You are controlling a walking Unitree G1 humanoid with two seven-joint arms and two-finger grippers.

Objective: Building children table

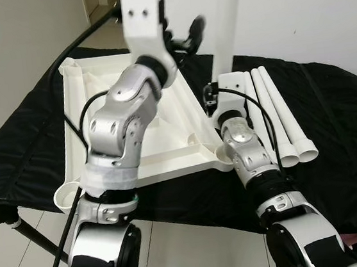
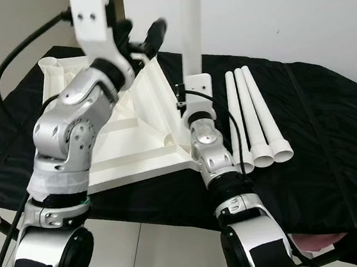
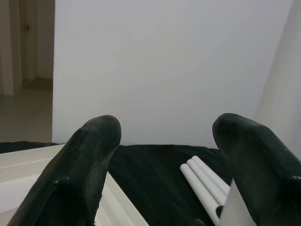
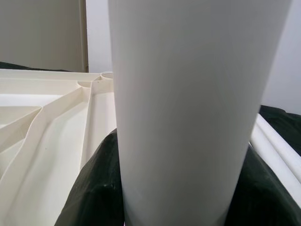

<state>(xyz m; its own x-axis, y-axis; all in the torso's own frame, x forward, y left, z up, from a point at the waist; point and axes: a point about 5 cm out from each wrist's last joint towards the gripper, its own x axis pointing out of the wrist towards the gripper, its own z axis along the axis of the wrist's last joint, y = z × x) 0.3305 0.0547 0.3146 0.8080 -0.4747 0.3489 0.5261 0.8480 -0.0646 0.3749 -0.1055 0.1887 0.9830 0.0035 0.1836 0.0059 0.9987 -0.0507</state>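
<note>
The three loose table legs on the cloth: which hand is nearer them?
Right. The right hand holds an upright leg just beside the three loose legs; the left hand is raised over the tabletop, farther off.

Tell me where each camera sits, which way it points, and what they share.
Left eye view: head, looking down at upturned tabletop on black cloth; both arms show.
Right eye view: same scene, shifted.
Left wrist view: raised left gripper, jaws apart, facing wall above three loose legs.
Right wrist view: right gripper beside upright leg.
Shared: tabletop, loose legs.
</note>
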